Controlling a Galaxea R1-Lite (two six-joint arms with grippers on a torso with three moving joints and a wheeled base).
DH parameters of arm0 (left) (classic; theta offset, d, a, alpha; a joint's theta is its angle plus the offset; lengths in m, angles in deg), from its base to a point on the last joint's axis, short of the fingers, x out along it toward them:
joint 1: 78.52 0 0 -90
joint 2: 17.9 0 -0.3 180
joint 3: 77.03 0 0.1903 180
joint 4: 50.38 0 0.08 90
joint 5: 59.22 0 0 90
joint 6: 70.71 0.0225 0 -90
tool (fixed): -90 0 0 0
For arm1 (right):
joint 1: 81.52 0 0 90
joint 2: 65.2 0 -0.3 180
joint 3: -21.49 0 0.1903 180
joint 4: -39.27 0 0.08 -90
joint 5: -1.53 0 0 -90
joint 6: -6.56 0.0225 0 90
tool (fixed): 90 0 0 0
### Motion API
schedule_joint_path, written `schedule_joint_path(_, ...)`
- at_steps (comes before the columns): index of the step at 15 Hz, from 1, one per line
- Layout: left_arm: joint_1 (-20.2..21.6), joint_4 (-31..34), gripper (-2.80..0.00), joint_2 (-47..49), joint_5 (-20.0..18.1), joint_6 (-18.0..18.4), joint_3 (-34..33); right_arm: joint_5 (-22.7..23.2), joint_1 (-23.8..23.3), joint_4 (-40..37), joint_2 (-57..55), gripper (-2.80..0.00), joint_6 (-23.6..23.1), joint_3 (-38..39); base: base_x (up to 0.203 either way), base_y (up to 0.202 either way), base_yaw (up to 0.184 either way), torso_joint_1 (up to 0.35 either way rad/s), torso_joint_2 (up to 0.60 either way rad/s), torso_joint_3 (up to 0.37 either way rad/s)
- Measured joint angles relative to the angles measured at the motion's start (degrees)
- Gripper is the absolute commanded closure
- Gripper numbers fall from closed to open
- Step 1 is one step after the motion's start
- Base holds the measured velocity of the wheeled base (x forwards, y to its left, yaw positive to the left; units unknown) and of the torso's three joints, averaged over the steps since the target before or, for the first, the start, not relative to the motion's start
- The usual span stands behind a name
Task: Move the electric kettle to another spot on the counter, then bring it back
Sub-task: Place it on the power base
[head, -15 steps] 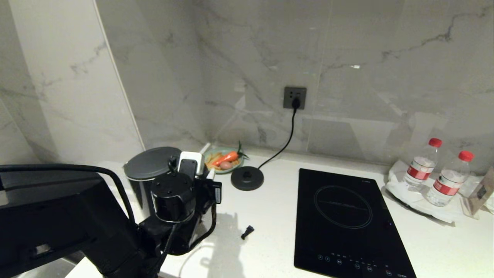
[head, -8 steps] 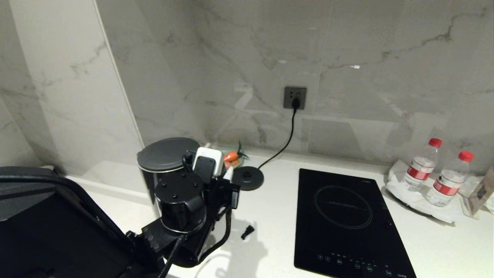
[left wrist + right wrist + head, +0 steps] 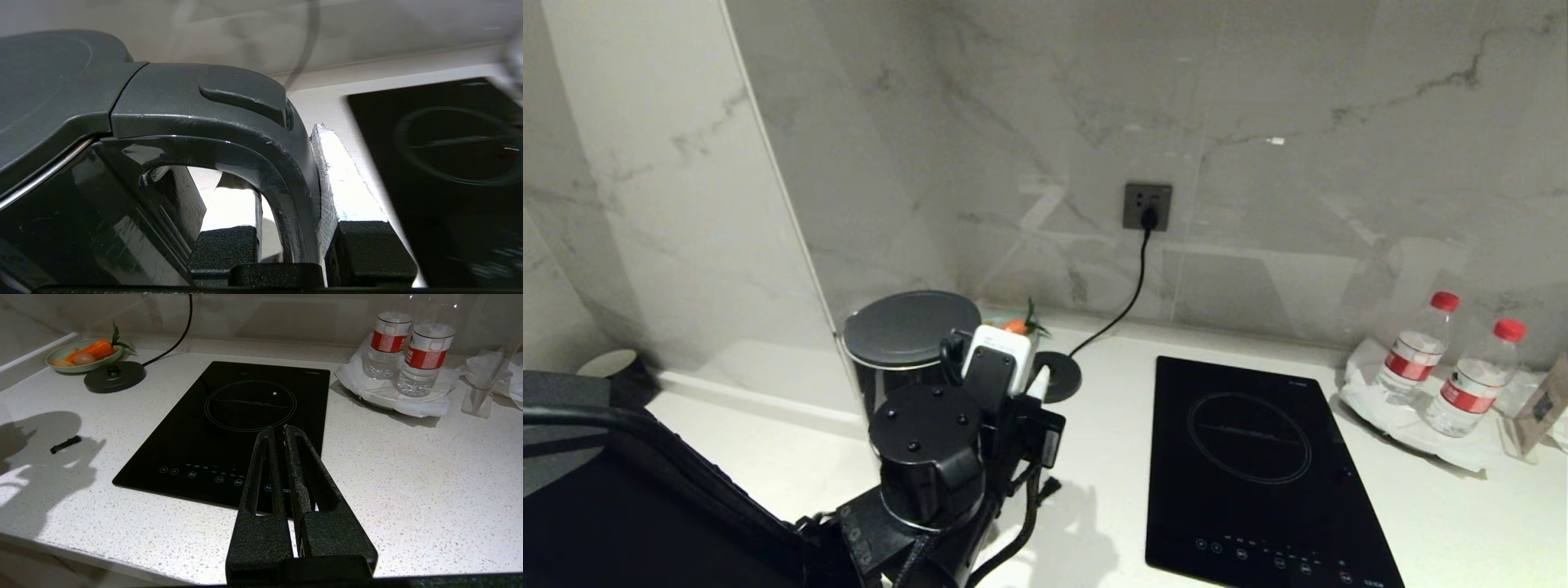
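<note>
You see the table [image 3: 1462, 523], a white speckled worktop with a low raised back rim, running along a marble wall. The left arm [image 3: 670, 506] enters the head view from the lower left and fills that corner.

The black glass hob [image 3: 1250, 465] lies flat on the table, right of centre. The electric kettle [image 3: 907, 335] stands upright at the left of the hob, its flat lid facing up; whether its bottom touches the table is hidden by the arm.

The left hand [image 3: 286, 241] is clenched on the kettle's loop handle [image 3: 282, 179]: in the left wrist view one finger sits inside the loop and the other, wrapped in white tape, presses its outer side.

A white tray [image 3: 1396, 416] sits at the far right of the table and carries two water bottles [image 3: 1413, 347] with red caps, standing side by side. A clear stand [image 3: 476, 402] is just beside the tray.

The round black base disc [image 3: 1062, 371] lies just behind and right of the kettle, partly hidden by the wrist. Its cord [image 3: 1135, 278] runs up to a wall socket [image 3: 1147, 206]. A green dish [image 3: 83, 355] with a carrot and an egg sits just beside the disc, against the back rim.

The right hand [image 3: 280, 430] hovers in front of the hob, fingers pressed together and empty.

A small black piece [image 3: 65, 444] lies alone on the table, left of the hob.
</note>
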Motion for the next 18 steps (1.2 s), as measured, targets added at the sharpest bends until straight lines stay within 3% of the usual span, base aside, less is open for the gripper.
schedule_joint_path(4,-2.48,0.74,0.0,-0.9,0.11,-0.02,0.68,0.0,0.0,0.02,0.0,0.0,0.0,0.0,0.0,0.0,0.0,0.0,0.0,0.0)
schedule_joint_path(13,-1.01,0.78,0.0,-1.31,0.11,-0.41,-0.56,0.01,0.0,0.02,0.0,0.0,-0.01,0.0,0.0,0.0,0.0,0.0,0.0,0.0)
schedule_joint_path(18,-0.51,0.65,0.0,-1.54,-0.03,-0.49,-0.28,0.0,0.0,-0.01,0.0,0.0,-0.01,0.0,0.005,0.005,-0.109,0.0,0.0,0.004)
